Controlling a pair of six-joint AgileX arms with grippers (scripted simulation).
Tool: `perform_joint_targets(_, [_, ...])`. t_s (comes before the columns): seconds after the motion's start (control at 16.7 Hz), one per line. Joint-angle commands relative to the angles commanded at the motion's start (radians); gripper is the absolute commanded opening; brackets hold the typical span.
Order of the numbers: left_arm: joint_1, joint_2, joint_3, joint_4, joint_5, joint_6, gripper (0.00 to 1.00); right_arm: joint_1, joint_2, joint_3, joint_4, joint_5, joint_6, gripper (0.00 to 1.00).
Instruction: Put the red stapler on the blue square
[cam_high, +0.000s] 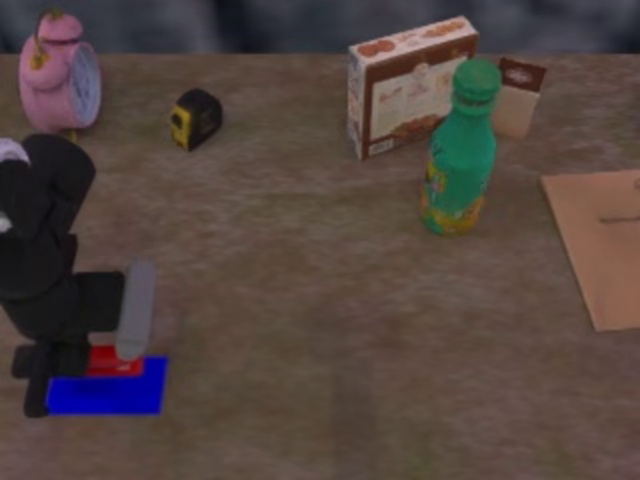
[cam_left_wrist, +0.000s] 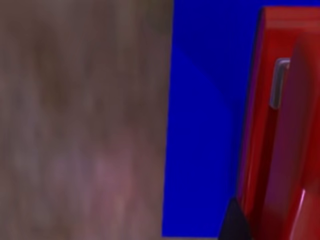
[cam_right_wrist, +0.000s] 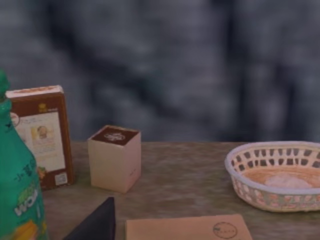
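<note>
The red stapler (cam_high: 118, 366) sits at the far edge of the blue square (cam_high: 105, 396), near the table's front left corner. My left gripper (cam_high: 90, 362) reaches down over it and is shut on the red stapler. In the left wrist view the stapler (cam_left_wrist: 285, 130) fills one side over the blue square (cam_left_wrist: 205, 125), with a dark fingertip (cam_left_wrist: 232, 225) against its flank. My right arm is out of the top view. Its wrist view shows one dark fingertip (cam_right_wrist: 97, 222) well off to one side, holding nothing, so that gripper is open.
Along the back stand a pink alarm clock (cam_high: 60, 75), a black-and-yellow tape measure (cam_high: 195, 118), a snack box (cam_high: 410, 85), a green bottle (cam_high: 460, 150) and a small tan carton (cam_high: 518, 97). A tan paper sheet (cam_high: 600, 245) lies at the right. A white basket (cam_right_wrist: 275, 175) shows in the right wrist view.
</note>
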Motion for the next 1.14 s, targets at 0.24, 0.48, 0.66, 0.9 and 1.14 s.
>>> perform_joint_targets(0.24, [0.000,0.000,0.000,0.000,0.000,0.000,0.30,0.000,0.000,0.000,0.000,0.000,0.000,1.00])
perform_joint_targets(0.48, [0.000,0.000,0.000,0.000,0.000,0.000,0.60,0.000,0.000,0.000,0.000,0.000,0.000,1.00])
perform_joint_targets(0.66, [0.000,0.000,0.000,0.000,0.000,0.000,0.83,0.000,0.000,0.000,0.000,0.000,0.000,1.00])
perform_joint_targets(0.9, [0.000,0.000,0.000,0.000,0.000,0.000,1.00,0.000,0.000,0.000,0.000,0.000,0.000,1.00])
perform_joint_targets(1.14, [0.000,0.000,0.000,0.000,0.000,0.000,1.00,0.000,0.000,0.000,0.000,0.000,0.000,1.00])
